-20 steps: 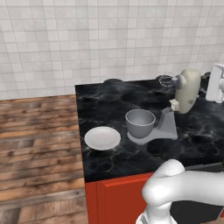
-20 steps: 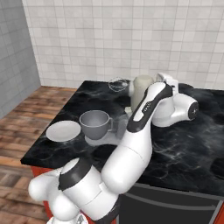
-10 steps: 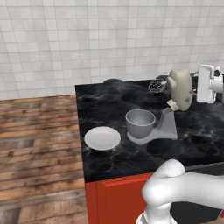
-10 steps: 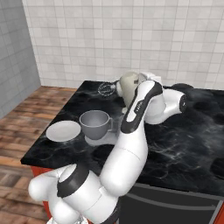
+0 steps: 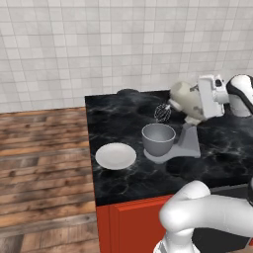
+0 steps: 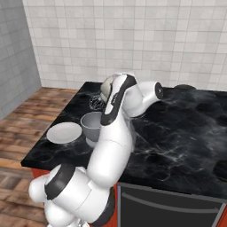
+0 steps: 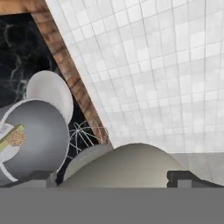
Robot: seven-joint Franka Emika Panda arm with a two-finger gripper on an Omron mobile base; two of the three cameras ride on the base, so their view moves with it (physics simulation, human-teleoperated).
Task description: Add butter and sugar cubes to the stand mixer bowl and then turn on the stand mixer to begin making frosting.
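Both pincer [image 7: 113, 177] tips straddling stand mixer [image 5: 189, 102] head — pushing it down, jaws wide

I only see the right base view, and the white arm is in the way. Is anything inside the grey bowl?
Observer: Yes. The hand view looks into the stand mixer bowl: the butter and the sugar cubes lie inside.
Operator: Is the whisk down in it?
Observer: No. The left base view shows the whisk above the bowl, the head of the stand mixer tilted up.
Operator: Is the gripper open?
Observer: Yes, the gripper is open, a fingertip on each side of the head.
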